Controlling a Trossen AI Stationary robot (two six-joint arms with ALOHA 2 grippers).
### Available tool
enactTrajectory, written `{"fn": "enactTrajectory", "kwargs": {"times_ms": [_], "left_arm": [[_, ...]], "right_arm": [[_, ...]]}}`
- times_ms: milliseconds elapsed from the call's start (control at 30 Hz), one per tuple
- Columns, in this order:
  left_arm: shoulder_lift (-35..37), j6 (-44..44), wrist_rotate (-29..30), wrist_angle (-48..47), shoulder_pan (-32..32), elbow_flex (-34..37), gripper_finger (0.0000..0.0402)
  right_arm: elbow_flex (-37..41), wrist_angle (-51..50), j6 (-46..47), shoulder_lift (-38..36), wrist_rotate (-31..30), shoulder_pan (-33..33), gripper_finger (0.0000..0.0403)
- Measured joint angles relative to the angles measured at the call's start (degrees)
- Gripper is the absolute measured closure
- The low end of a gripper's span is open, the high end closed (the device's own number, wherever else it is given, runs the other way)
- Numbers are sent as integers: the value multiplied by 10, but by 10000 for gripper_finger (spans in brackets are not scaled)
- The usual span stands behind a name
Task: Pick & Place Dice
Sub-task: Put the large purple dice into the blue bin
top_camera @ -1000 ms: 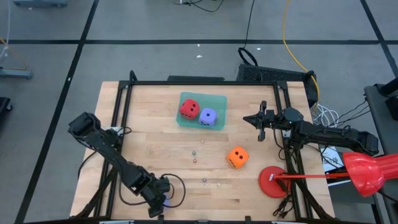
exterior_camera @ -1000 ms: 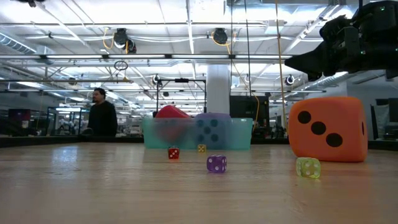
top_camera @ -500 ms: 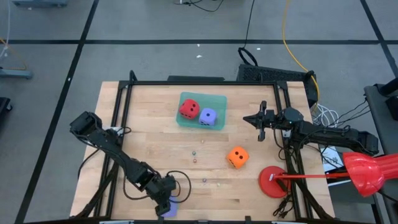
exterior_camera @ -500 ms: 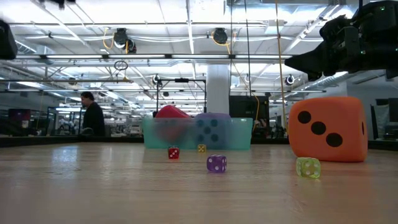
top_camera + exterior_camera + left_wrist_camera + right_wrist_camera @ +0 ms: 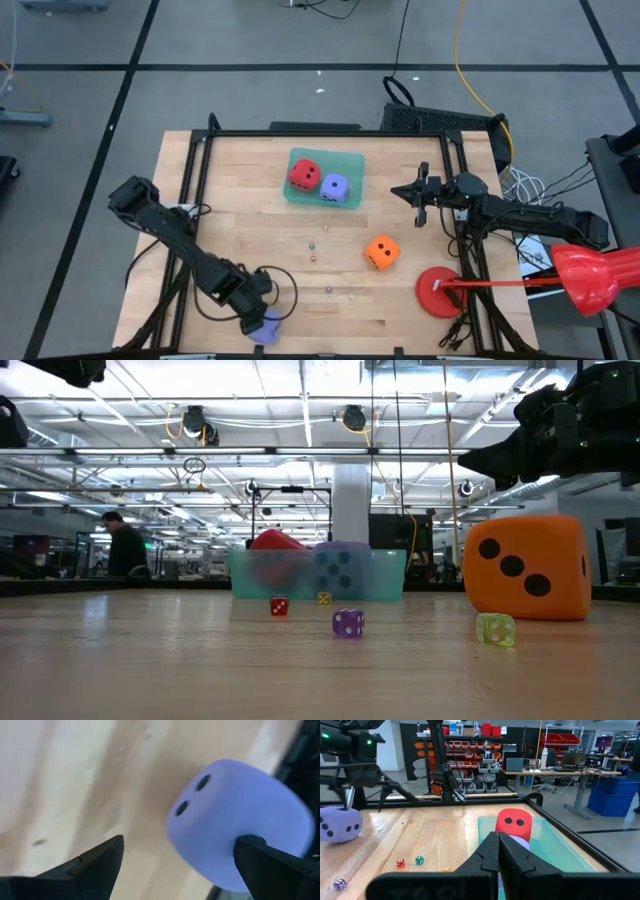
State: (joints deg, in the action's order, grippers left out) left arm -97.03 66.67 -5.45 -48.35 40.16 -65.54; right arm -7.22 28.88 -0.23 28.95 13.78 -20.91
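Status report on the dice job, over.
Left gripper open beside purple die at the table's near edge. Right gripper shut, waiting. Orange die loose. Nothing blocking.

A large workshop or lab hall: shelves of red bins [image 5: 487, 729], desks with monitors [image 5: 572, 759], blue crates [image 5: 612, 795], ceiling lights [image 5: 195, 422], a person [image 5: 125, 547] walking.

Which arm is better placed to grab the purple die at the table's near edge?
Left. The left gripper is open right at that purple die, which sits partly behind its right finger in the left wrist view. The right gripper hangs shut near the far right edge.
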Motion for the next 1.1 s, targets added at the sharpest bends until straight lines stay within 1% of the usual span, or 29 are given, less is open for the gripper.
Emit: {"fn": "enactTrajectory", "kwargs": {"times_ms": [100, 200, 267, 300, 433, 533, 633, 700, 800, 933, 1033, 1100], "left_arm": [[1, -10, 15, -52, -11, 0, 34], [4, -21, 73, -124, -26, 5, 34], [-5, -20, 94, -167, -42, 11, 34], [4, -19, 117, -189, -48, 9, 34], [25, -19, 161, -257, -71, 6, 34], [49, -29, 169, -260, -84, -1, 34], [81, -39, 161, -257, -86, -14, 34], [95, -24, 145, -241, -86, -34, 34], [113, -1, 144, -207, -76, -66, 34], [92, 1, 137, -184, -58, -103, 34], [51, -11, 115, -193, -49, -137, 34], [15, -37, 97, -195, -48, -163, 34]], "right_arm": [[0, 0, 0, 0, 0, 0, 403], [0, 0, 0, 0, 0, 0, 403], [0, 0, 0, 0, 0, 0, 403], [0, 0, 0, 0, 0, 0, 403], [0, -1, 0, 0, 0, 0, 403], [0, 0, 0, 0, 0, 0, 403], [0, 0, 0, 0, 0, 0, 403], [0, -1, 0, 0, 0, 0, 403], [0, 0, 0, 0, 0, 0, 403], [0, 0, 0, 0, 0, 0, 403], [0, 0, 0, 0, 0, 0, 403], [0, 0, 0, 0, 0, 0, 403]]}}
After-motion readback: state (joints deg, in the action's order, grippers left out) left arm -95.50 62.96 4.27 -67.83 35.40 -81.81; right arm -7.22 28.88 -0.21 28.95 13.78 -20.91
